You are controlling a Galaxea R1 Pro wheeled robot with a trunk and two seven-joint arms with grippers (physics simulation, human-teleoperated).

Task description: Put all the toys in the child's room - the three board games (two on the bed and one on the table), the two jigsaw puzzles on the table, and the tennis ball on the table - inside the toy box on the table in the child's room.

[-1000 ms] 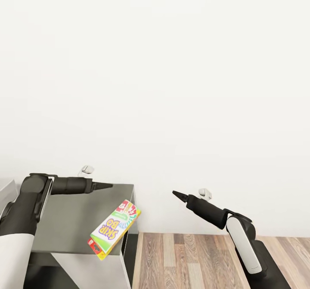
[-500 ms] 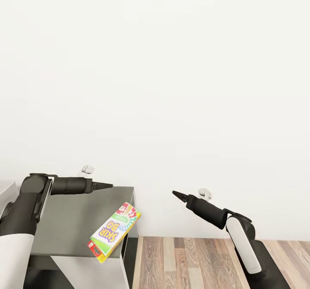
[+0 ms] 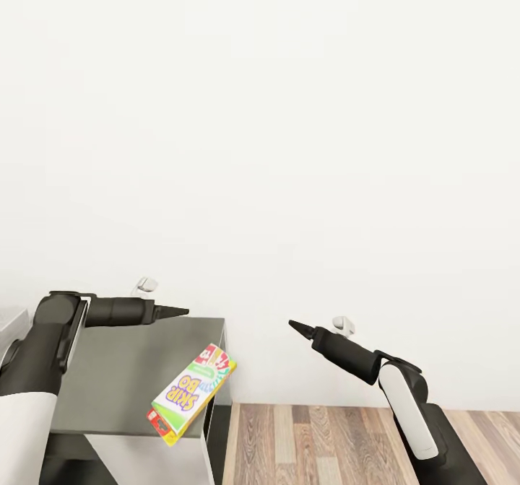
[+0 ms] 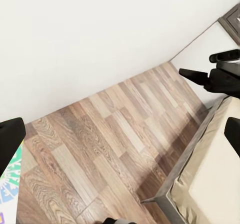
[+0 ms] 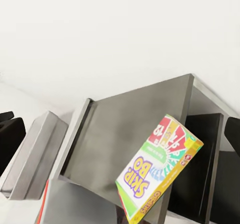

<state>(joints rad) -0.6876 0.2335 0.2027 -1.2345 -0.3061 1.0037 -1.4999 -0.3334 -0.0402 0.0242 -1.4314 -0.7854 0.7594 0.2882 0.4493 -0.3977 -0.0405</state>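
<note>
Head view: white wall ahead, wood-plank floor (image 3: 325,434) low right. SKIP-BO box (image 3: 192,392) lies tilted on a dark grey surface (image 3: 108,377), its corner hanging over the edge. Left gripper (image 3: 180,312) points right above that surface, fingers wide open, holding nothing. Right gripper (image 3: 295,325) points left toward the box, well apart from it, fingers also wide open and empty. Left wrist view: plank floor, white wall, bed (image 4: 215,179) corner with grey frame and beige mattress, right gripper tip visible past it. Right wrist view: SKIP-BO box tilted over the grey surface edge, dark fingers (image 5: 10,134) at the frame sides, jaw gap wide.
</note>
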